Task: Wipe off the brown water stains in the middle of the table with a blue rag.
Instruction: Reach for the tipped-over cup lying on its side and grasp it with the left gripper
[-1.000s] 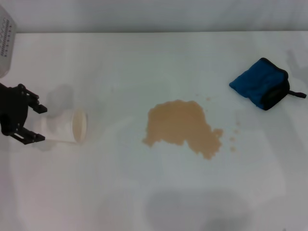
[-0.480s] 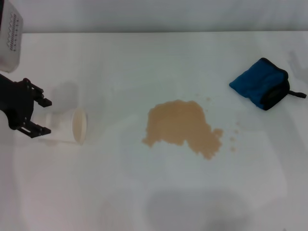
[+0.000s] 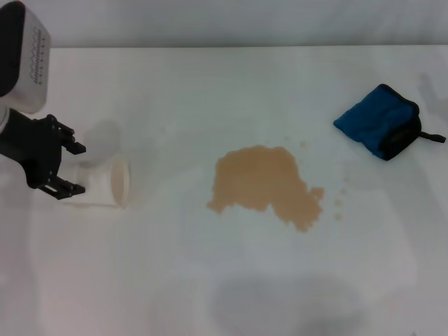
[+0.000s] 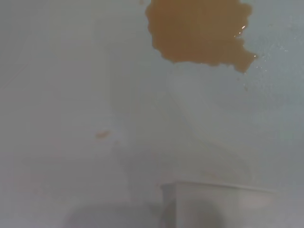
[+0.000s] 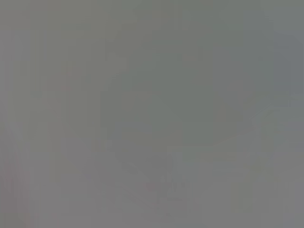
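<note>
The brown water stains (image 3: pixel 262 183) spread as a tan blotch in the middle of the white table (image 3: pixel 210 91), with tiny droplets to its right. In the left wrist view the brown water stains (image 4: pixel 199 31) fill one edge. At the far right lies the blue rag (image 3: pixel 381 120), bunched, with black edging and a loop, and nothing touches it. My left gripper (image 3: pixel 72 168) is at the left edge, open, its fingers straddling the closed end of a white paper cup (image 3: pixel 108 183) lying on its side. The right gripper is out of view.
The left wrist view has the paper cup (image 4: pixel 218 204) close up and a small tan droplet (image 4: pixel 102 135) on the table. The right wrist view is plain grey. The table's far edge (image 3: pixel 224 46) runs along the back.
My left gripper has moved right, toward the lying cup, and its fingers now reach either side of the cup's base. Stain and rag have not moved.
</note>
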You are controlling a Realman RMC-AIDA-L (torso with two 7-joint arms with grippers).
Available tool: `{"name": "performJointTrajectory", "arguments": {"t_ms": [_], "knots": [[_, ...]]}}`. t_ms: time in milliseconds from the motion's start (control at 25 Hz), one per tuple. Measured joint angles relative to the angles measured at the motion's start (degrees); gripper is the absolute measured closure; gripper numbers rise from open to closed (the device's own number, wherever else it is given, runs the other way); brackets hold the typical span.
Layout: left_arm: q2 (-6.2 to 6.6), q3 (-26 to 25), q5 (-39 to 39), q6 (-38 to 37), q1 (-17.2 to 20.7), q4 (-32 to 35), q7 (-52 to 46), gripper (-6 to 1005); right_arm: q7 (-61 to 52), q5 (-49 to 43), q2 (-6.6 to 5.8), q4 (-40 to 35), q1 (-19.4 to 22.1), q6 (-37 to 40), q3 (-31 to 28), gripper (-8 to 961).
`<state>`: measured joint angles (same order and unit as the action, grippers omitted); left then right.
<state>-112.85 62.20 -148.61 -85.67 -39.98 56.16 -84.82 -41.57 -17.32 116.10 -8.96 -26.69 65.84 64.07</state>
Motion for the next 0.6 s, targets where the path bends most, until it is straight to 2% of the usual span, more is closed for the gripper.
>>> {"name": "performJointTrajectory", "arguments": {"t_ms": [360,600], "knots": [[-0.39,0.11,-0.44,0.53,-0.31,-0.75,0.34,266,0.00,0.90,-0.11,0.00,0.33,-0.05,0.00,246],[-1.13,0.13,-0.46,1.42,-0.18,-0.97,0.35,266,0.00,0.96,-0.20,0.00,0.34,-0.08,0.00,246]]}}
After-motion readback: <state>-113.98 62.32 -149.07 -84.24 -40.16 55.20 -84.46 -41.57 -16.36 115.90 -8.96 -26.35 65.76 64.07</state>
